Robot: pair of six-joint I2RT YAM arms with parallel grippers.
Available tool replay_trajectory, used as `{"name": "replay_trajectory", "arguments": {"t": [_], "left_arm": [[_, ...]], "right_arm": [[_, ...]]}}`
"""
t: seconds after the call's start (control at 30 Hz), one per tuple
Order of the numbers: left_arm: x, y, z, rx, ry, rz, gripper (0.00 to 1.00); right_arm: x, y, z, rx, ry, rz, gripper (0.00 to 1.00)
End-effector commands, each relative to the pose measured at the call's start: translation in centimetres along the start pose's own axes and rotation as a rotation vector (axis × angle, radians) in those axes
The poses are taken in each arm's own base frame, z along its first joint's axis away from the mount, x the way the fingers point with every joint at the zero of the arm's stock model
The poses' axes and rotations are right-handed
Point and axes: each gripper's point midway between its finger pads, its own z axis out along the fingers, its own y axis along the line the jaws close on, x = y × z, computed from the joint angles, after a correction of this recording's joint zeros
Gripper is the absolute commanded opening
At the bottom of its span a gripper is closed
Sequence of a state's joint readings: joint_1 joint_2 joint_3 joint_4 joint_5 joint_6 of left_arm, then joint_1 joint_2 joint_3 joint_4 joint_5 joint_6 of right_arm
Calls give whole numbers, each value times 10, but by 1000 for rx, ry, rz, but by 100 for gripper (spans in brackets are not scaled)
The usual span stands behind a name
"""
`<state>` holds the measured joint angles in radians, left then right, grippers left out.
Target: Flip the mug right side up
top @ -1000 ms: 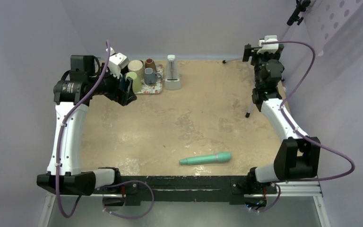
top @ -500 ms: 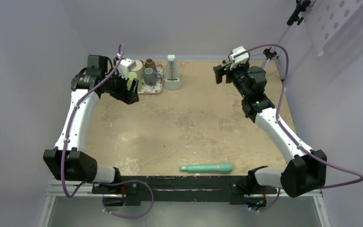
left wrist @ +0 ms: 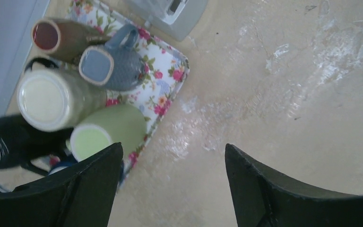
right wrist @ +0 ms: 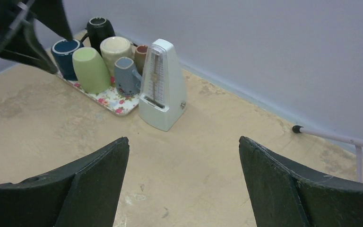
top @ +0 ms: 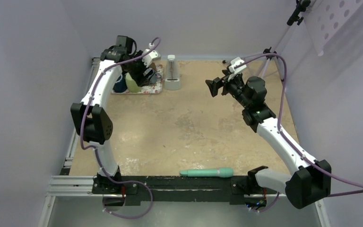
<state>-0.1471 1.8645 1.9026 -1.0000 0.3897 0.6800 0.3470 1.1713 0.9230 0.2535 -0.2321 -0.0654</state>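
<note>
To be righted, by best guess: the green mug [left wrist: 106, 130], base up and mouth down at the open-table edge of the floral tray [left wrist: 163, 97], in the far left corner of the table [top: 184, 127]. Packed close among five others, all seemingly inverted as well: cream mug [left wrist: 52, 97] right alongside, blue-grey mug [left wrist: 111, 66] and brown mug [left wrist: 64, 38] further along the tray, black mug [left wrist: 4, 142] and dark blue mug [right wrist: 66, 56] toward the table's left edge. Hard to tell the intended one from the task line alone; green judged likeliest only by nearness to the claw. Long axis upright, so probably a side-on grasp across the body, then a half roll of the wrist. Seen from the left gripper [left wrist: 172, 149]: below it and off to the finger on the left of the wrist view, just beside that finger and not between the two; only bare table under the gap. Jaws spread wide, nothing held. Calls for a sideways shift over the mug before any descent. Right gripper [right wrist: 183, 141] well apart over mid-table, facing the tray past the white metronome [right wrist: 163, 85], likewise wide open and empty; plainly the farther arm.
</note>
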Motion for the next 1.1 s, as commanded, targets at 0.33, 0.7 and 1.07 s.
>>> {"name": "replay_trajectory", "arguments": {"t": [0.33,0.7,1.07], "left_arm": [[-56,56,122,29,-207,352,78],[-17,78,169,-17,-90,384,81],[15,58,146,62,32,585,62]], "right_arm": [[-1,3,-32,60,-20,114,89],[-2,-5,-32,99,8,104,89],[-9,-4,-28,84,0,91,90]]}}
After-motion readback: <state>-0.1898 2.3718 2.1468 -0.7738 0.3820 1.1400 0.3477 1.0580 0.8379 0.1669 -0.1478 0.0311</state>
